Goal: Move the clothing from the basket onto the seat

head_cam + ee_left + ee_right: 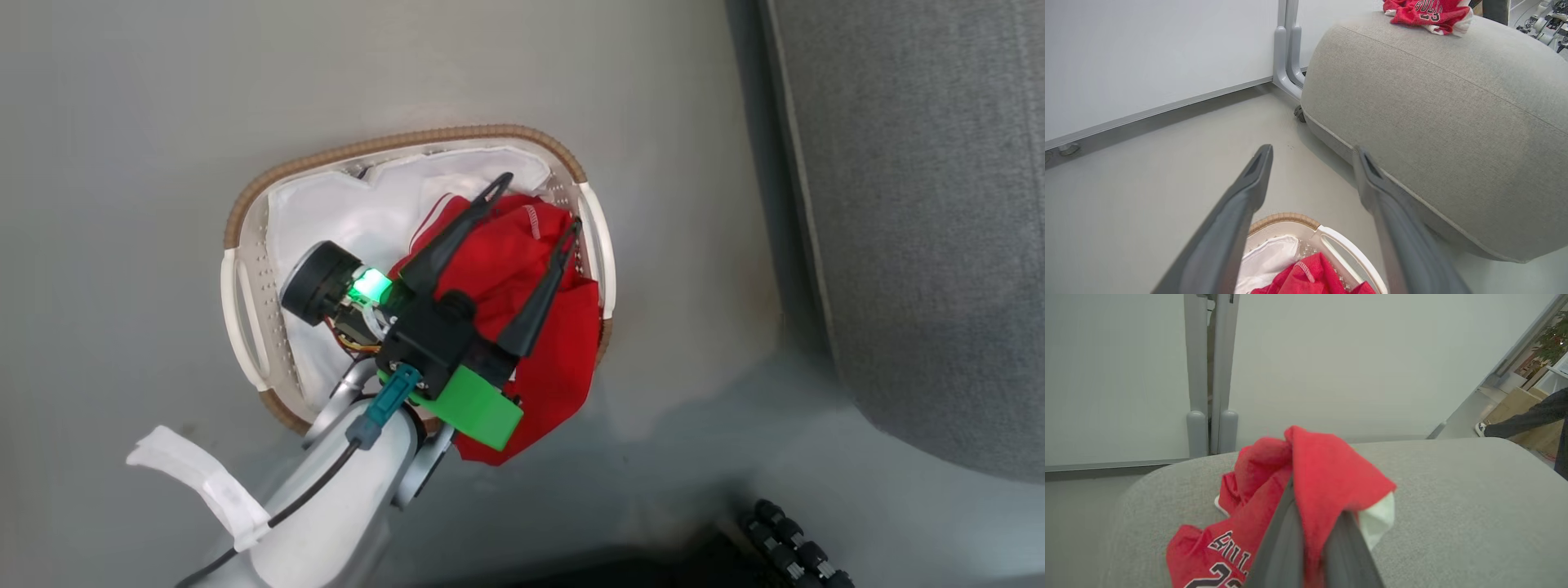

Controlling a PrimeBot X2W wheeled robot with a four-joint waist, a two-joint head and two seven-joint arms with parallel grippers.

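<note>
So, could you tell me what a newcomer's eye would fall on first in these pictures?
In the head view a bright red soft garment lies in the oval white perforated basket with a brown woven rim, the left gripper open over it. In the right wrist view the right gripper is shut on a red lettered jersey lying on the large light grey fabric seat.

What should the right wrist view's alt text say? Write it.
The right tool pinches a fold of the red jersey, whose lettered part lies on the light grey seat. Pale wall panels stand behind; a person's leg shows far right.
</note>
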